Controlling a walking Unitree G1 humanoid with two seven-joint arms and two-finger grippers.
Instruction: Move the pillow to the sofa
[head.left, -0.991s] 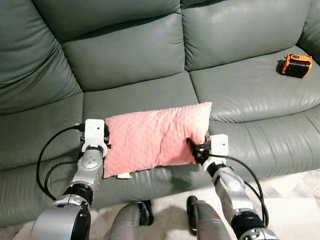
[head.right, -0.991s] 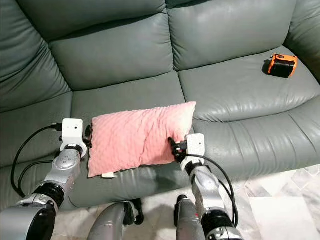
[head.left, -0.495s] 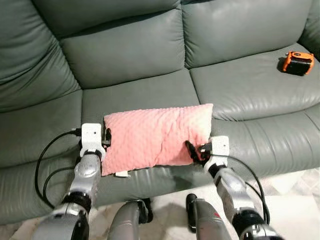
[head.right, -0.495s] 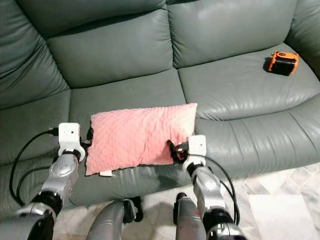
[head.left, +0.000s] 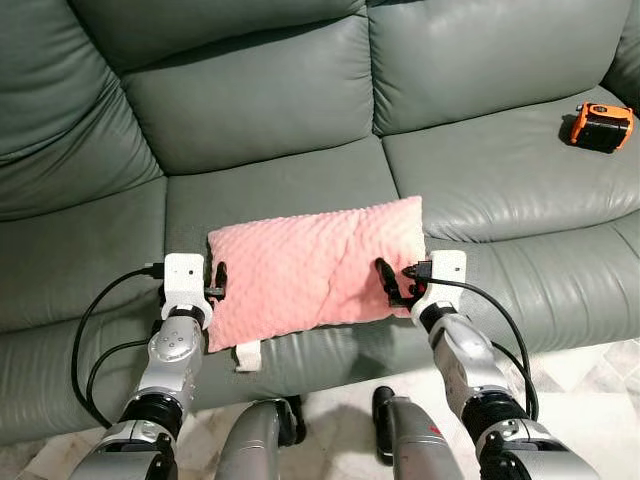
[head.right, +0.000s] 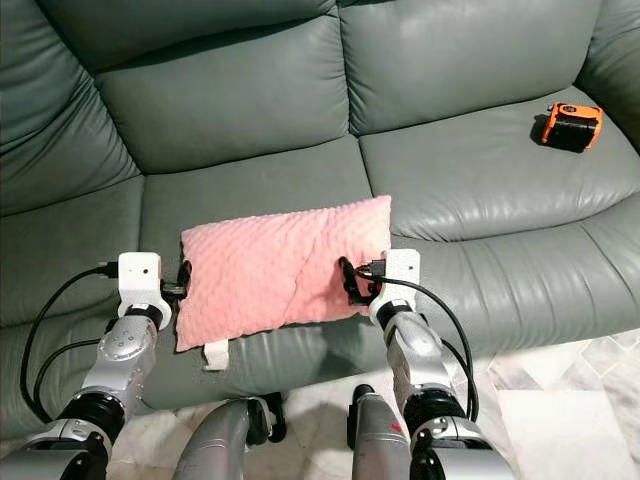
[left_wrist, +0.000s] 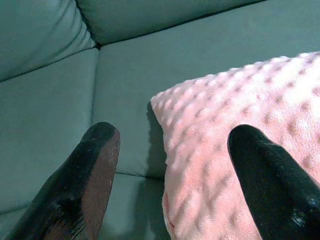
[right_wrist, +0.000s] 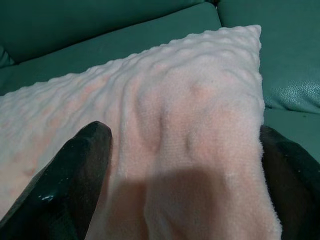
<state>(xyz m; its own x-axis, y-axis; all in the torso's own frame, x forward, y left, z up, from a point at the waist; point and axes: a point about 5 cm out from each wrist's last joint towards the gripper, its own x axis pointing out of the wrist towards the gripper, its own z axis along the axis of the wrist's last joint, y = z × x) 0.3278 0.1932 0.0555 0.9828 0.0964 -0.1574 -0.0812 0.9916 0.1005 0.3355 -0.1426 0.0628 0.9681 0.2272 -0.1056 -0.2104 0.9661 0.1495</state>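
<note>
pink dimpled pillow (head.left: 312, 262) lies on the grey sofa (head.left: 260, 105) seat's front edge. left claw (left_wrist: 170, 165) gapes, straddling its corner; right claw (right_wrist: 185, 175) spread around its end, unclamped. withdrawing carelessly could drag it off.

Soft, even room light falls from above on the sofa (head.left: 270, 100), and both of my head views are sharp, with no motion blur. Pale sheen sits on the leather of the right seat cushion and along the front edge of the sofa. Dark shade fills the creases between the cushions. The pillow (head.left: 310, 265) throws a thin shadow under its front edge. In my left wrist view the pillow is bright and slightly washed out, and my end effector's fingers (left_wrist: 90, 175) are soft, out of focus. My right wrist view is dimmer, with a greenish cast.
</note>
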